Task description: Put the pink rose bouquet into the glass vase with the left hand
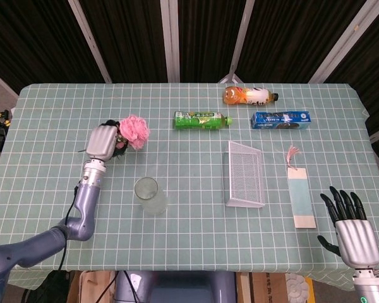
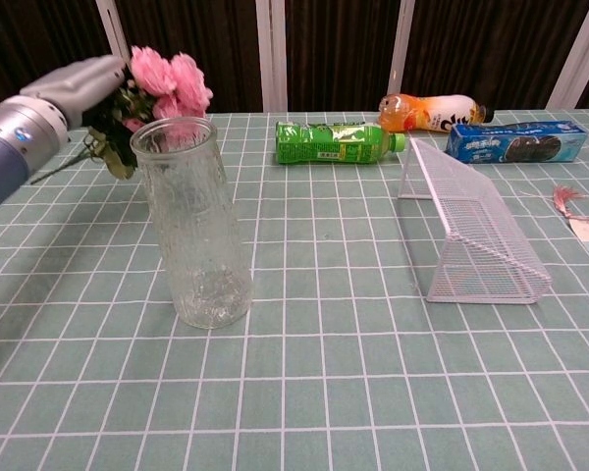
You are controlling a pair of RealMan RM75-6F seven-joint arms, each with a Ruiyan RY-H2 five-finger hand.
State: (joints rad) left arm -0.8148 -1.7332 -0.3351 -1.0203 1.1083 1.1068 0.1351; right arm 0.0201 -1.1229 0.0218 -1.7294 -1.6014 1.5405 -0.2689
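The glass vase (image 1: 150, 195) is stood upright near the table's front edge, toward the robot from the left hand (image 1: 102, 142). The pink rose bouquet (image 1: 132, 130) is gripped there, lifted, blooms pointing right. The right hand (image 1: 352, 230) is seen spread, well apart.

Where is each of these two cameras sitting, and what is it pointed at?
Head view: sits high, looking steeply down on the whole table; shows the left hand and arm holding the pink rose bouquet, and the right hand at lower right.
Chest view: sits low near the table edge, looking across it; only the left hand and forearm show.
Both share the bouquet, glass vase, green bottle and wire basket.
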